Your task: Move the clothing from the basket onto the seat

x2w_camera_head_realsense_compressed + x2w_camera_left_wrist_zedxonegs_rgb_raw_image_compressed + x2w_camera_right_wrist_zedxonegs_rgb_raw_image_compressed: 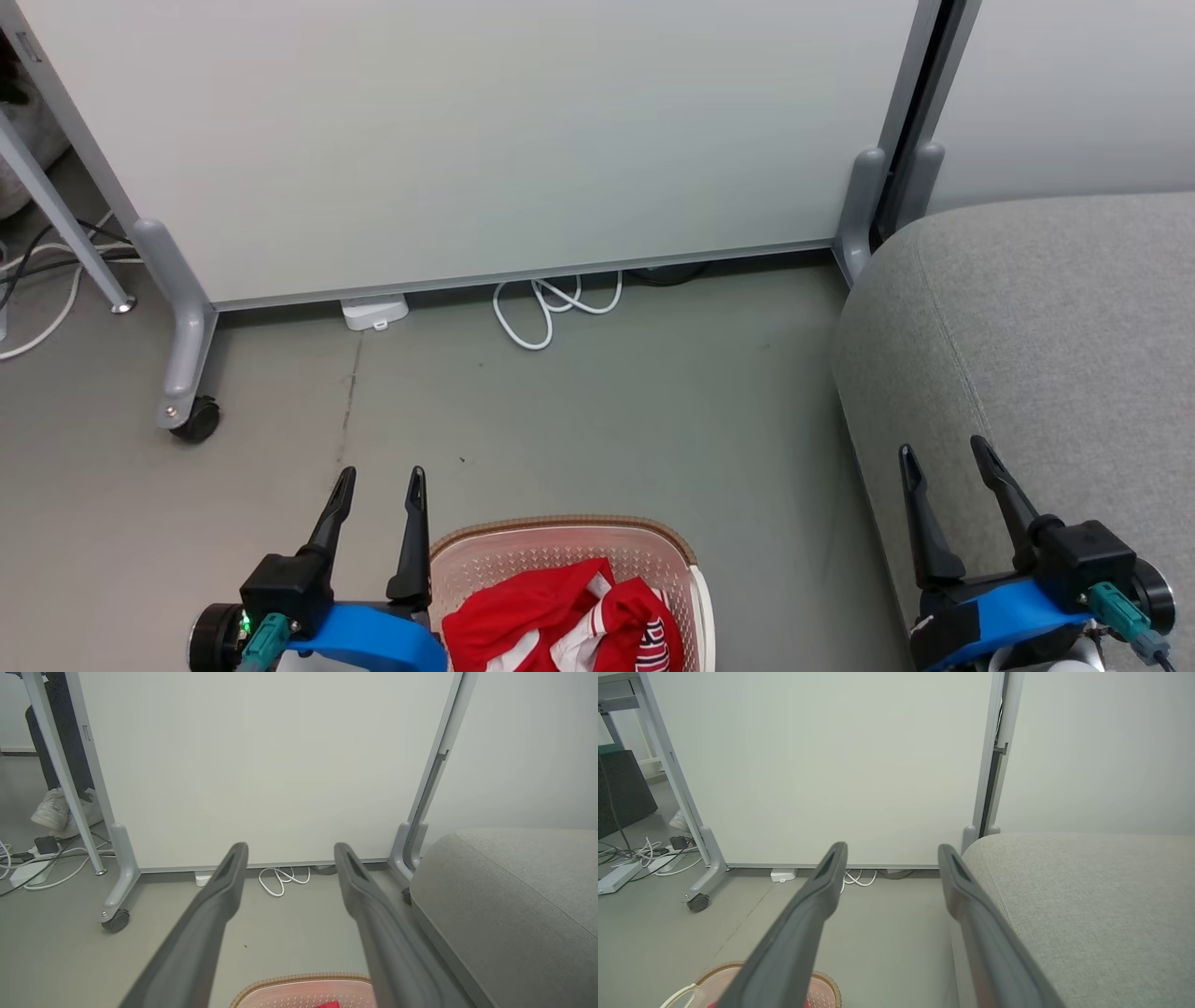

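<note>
Clothing (pixel 551 607) lies bunched in one basket (pixel 560 525) at the head view's bottom centre, seemingly two red pieces; one grey seat (pixel 1046 327) lies at right. Both the left gripper (pixel 381 476) and the right gripper (pixel 941 448) spread their fingers, empty. Left wrist view: the basket rim sits under the parted fingers, so dipping and pinching deep looks best. Right wrist view: the seat lies beside the open fingers.

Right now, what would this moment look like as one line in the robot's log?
clothes: in basket | seat: right of basket | left gripper: open, beside basket | right gripper: open, by seat edge
</note>
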